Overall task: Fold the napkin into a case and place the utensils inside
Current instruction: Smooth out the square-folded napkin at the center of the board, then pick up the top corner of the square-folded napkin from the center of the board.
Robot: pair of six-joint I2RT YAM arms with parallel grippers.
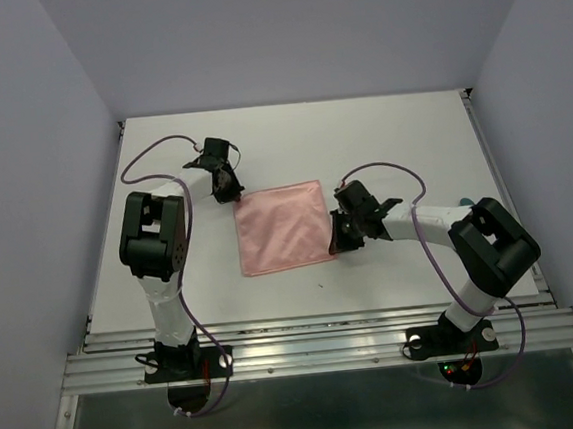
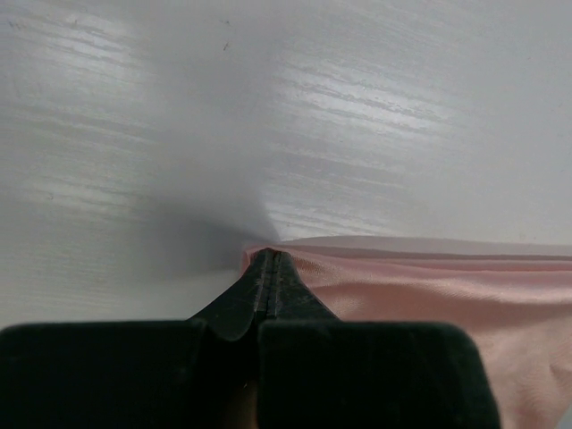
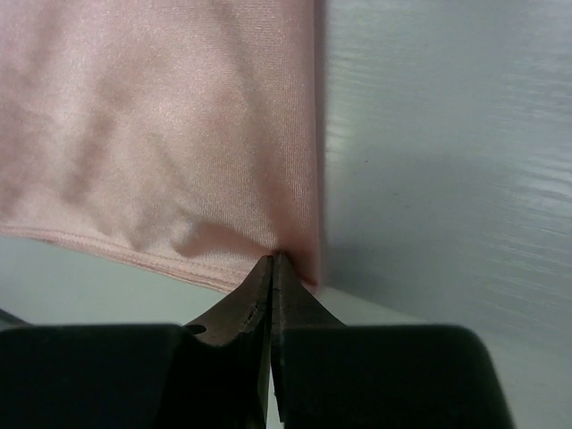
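Observation:
The salmon-pink napkin point(image 1: 283, 227) lies spread as a rough square in the middle of the white table. My left gripper point(image 1: 226, 192) is at its far left corner, shut on that corner; the left wrist view shows the closed fingertips point(image 2: 269, 257) pinching the napkin point(image 2: 429, 286). My right gripper point(image 1: 337, 244) is at its near right corner, shut on it; the right wrist view shows the tips point(image 3: 273, 260) pinching the napkin point(image 3: 161, 125) by the hem. Only the teal end of a utensil is in view, behind my right arm. The cloth is not a narrow case.
The white table point(image 1: 411, 143) is walled at the back and both sides. A metal rail point(image 1: 318, 347) runs along the near edge by the arm bases. Purple cables point(image 1: 155, 151) loop over both arms.

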